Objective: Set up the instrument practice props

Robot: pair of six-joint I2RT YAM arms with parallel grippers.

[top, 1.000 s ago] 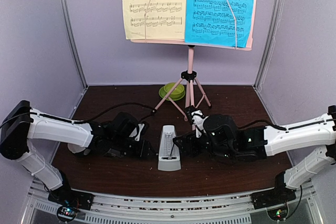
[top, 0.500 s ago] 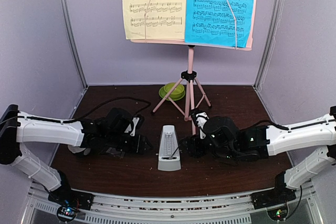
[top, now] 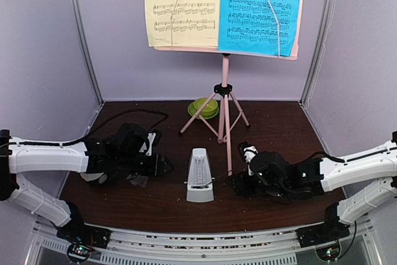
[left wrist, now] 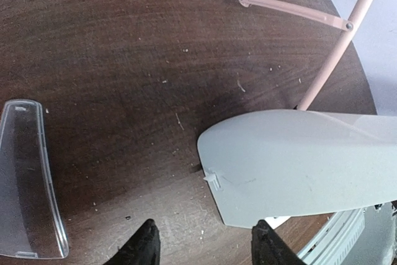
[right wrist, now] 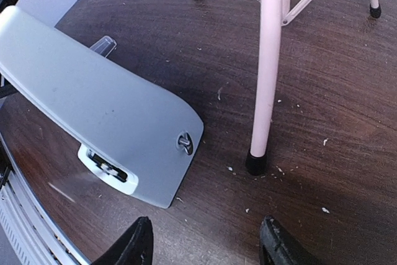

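Observation:
The pink music stand (top: 225,91) is upright at the back on its tripod legs. It holds a yellow page (top: 181,5) and a blue page (top: 259,9). The white-grey pyramid metronome (top: 200,176) stands upright at the front centre with no cover on it. Its clear cover (left wrist: 28,178) lies flat on the table to its left. My left gripper (top: 166,167) is open and empty, left of the metronome (left wrist: 298,166) and apart from it. My right gripper (top: 235,184) is open and empty, right of the metronome (right wrist: 93,110) and near a stand leg (right wrist: 268,72).
A green bowl on a saucer (top: 205,107) sits behind the stand's legs at the back. Purple walls close in the dark wooden table (top: 279,122) on three sides. Black cables trail from both arms across the table.
Both grippers have drawn back from the metronome: the left one to the left, the right one to the right and nearer. The metronome has not moved.

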